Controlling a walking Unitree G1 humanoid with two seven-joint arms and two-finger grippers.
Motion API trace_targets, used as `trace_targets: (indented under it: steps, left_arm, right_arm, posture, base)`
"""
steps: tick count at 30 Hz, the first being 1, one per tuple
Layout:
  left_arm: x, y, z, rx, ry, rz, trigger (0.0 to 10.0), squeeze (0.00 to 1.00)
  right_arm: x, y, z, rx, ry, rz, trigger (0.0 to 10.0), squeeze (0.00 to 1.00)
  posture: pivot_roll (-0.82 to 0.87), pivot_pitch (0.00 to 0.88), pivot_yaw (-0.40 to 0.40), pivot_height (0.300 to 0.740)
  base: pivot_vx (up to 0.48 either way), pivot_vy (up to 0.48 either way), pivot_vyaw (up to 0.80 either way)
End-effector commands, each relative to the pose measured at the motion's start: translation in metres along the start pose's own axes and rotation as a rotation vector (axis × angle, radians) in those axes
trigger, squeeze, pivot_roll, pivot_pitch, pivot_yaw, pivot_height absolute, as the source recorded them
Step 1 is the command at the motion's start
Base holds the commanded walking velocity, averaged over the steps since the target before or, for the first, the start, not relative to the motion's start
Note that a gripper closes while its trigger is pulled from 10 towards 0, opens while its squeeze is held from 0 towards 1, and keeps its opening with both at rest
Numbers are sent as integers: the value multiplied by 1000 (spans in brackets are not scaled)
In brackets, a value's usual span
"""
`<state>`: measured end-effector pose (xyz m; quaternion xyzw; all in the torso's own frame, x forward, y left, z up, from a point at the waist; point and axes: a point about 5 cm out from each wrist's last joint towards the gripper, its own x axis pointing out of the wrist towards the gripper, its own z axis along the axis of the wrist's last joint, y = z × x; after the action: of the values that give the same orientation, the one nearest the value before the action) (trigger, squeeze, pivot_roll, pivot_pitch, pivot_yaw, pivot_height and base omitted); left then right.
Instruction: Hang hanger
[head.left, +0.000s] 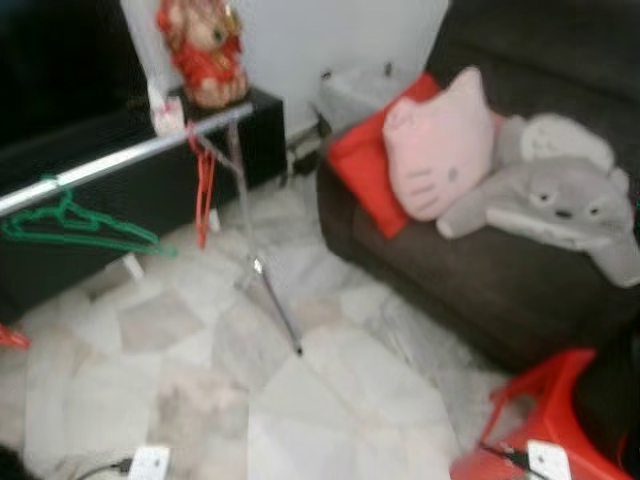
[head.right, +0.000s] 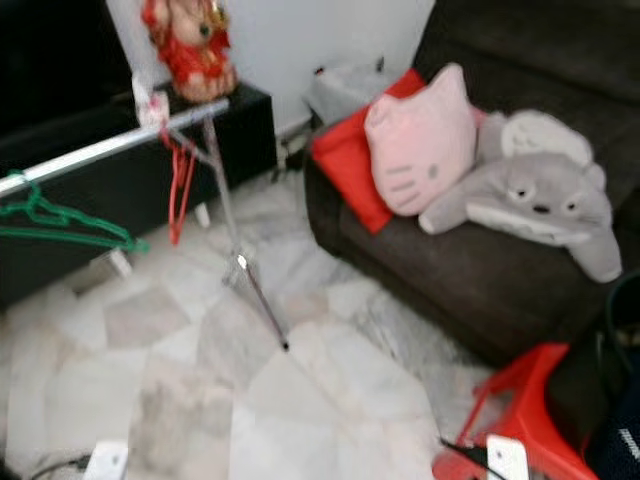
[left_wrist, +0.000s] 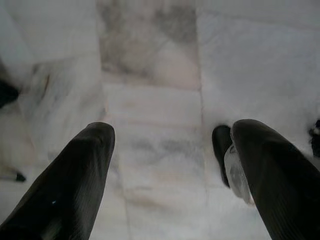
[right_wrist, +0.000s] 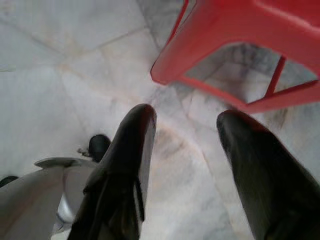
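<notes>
Marble floor (head.left: 330, 400) in pale tiles lay nearest, under both moving arms: the left gripper (left_wrist: 170, 165) and the right gripper (right_wrist: 185, 165) each hung with fingers spread and nothing between them. A red stool (head.left: 545, 420) stood beside the right one, cut off by the frame edge. Farther on, a dark sofa (head.left: 480, 270) held a red cushion (head.left: 365, 165), a pink cat pillow (head.left: 440, 145) and a grey plush (head.left: 560, 200). A silver rail (head.left: 130, 155) carried a green hanger (head.left: 80, 228) and a thin red hanger (head.left: 205, 195), both blurred. Beyond them, a red figurine (head.left: 205, 50) stood on a black cabinet (head.left: 262, 130).
</notes>
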<state>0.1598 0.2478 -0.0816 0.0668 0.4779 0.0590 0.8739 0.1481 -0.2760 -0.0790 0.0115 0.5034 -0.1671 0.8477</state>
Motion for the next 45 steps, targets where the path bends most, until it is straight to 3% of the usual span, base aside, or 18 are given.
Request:
trace_targets:
  steps: [1,9,45]
  left_arm:
    - [-2,3,-12,17,42,3,10000,0]
    - [-2,3,-11,57,38,0,10000,0]
    - [-3,5,-12,55,45,18,10000,0]
  right_arm:
    - [0,0,-1,5,3,0,10000,0]
    - [0,0,-1,-2,4,2,10000,0]
    - [0,0,-2,1,6,4,10000,0]
  posture:
    - [-141,0,7,740]
    - [-139,0,6,740]
    - [-139,0,8,740]
  base:
    - [0,0,-731]
    - [0,-84,-732]
    - [0,-34,-732]
